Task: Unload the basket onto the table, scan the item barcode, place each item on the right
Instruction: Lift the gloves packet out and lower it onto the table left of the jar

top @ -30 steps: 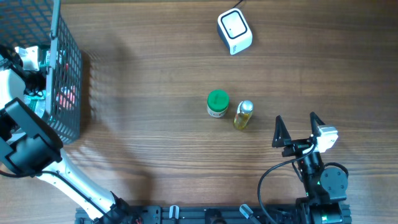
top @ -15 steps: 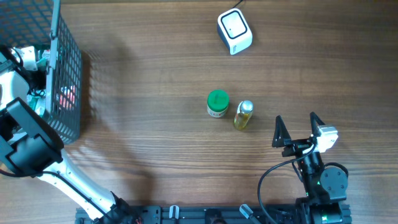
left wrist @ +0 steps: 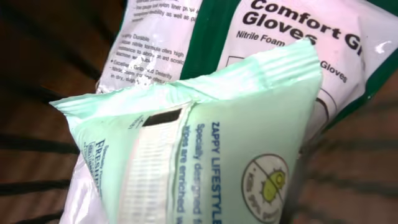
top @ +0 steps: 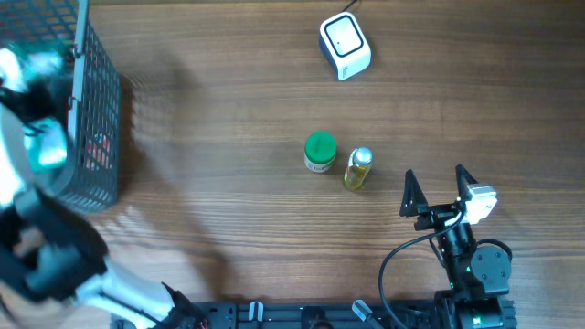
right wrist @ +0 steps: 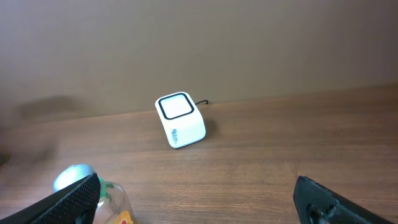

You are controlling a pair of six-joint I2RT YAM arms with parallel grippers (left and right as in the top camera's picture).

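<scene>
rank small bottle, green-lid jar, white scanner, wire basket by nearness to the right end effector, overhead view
From the right end effector:
1. small bottle, mid-table
2. green-lid jar, beside the bottle
3. white scanner, far edge
4. wire basket, opposite table end

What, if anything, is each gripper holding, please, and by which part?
The left gripper apparently holds the pale green wipes packet; where it grips is hidden. The right gripper is open, holding nothing.

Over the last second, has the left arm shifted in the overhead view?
Yes. The left arm, blurred, has lifted; its gripper has shifted up and to the left in the picture.
</scene>
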